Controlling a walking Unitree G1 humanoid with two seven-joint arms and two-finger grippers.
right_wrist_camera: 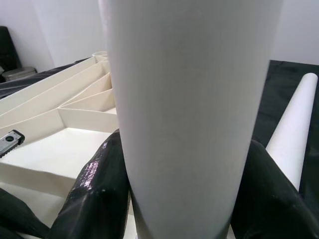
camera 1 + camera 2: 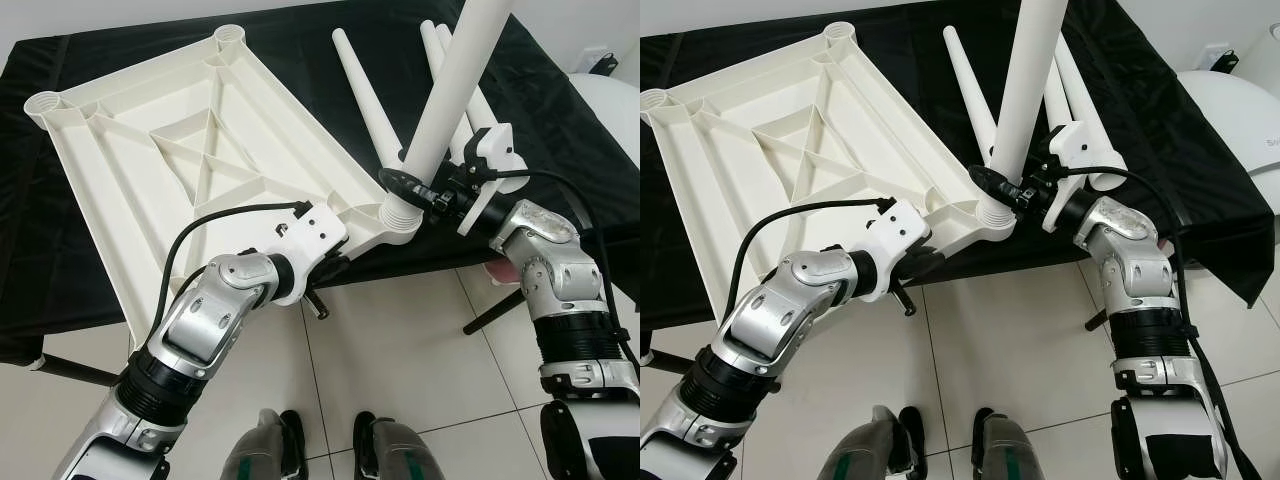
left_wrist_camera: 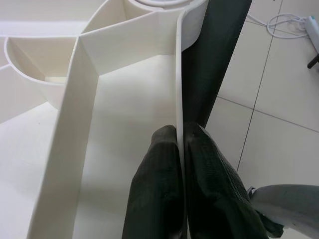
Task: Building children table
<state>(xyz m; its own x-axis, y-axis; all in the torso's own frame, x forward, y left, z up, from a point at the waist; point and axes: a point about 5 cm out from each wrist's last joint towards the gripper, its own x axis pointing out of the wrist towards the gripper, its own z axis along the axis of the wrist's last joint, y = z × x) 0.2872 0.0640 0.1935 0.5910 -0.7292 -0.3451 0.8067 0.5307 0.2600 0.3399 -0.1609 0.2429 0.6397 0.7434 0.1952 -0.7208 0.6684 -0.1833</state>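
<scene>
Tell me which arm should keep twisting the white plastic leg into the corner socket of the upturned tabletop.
Right. The right gripper already clamps the white plastic leg just above the corner socket. The left gripper is pinching the rim of the upturned white ribbed tabletop, steadying it.

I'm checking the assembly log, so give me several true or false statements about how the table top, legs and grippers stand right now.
1. The white table top lies upside down, ribs facing up. True.
2. The right gripper holds nothing. False: it is shut on the table leg standing at the corner socket.
3. The left gripper pinches the table top's edge wall. True.
4. All four legs are already fitted. False: spare legs lie loose on the black cloth.
5. The held leg lies flat on the floor. False: it rises steeply from the socket.
</scene>
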